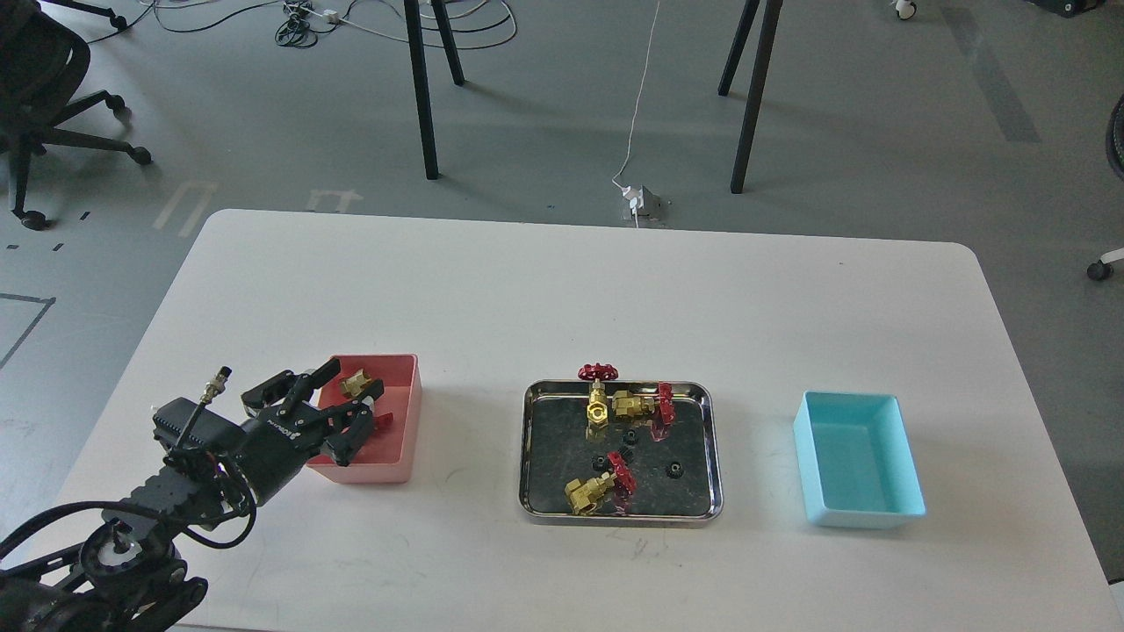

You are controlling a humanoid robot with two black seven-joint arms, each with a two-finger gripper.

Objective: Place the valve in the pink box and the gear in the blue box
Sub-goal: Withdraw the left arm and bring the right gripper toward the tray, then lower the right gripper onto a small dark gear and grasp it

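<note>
My left gripper (345,405) hovers over the left side of the pink box (399,456), fingers spread apart. A brass valve (356,384) with a red handwheel lies inside the pink box just beyond the fingertips; no finger visibly clamps it. Three more valves (598,405) (634,404) (587,494) lie in the steel tray (529,456). Several tiny black gears, such as one gear (674,470) and another (630,435), also lie in the tray. The blue box (859,465) stands empty at the right. My right gripper is out of view.
The tray sits in the middle of the white table (562,290), between the two boxes. Beyond the table's far edge are black stand legs (423,96), floor cables and an office chair (44,96) at the far left.
</note>
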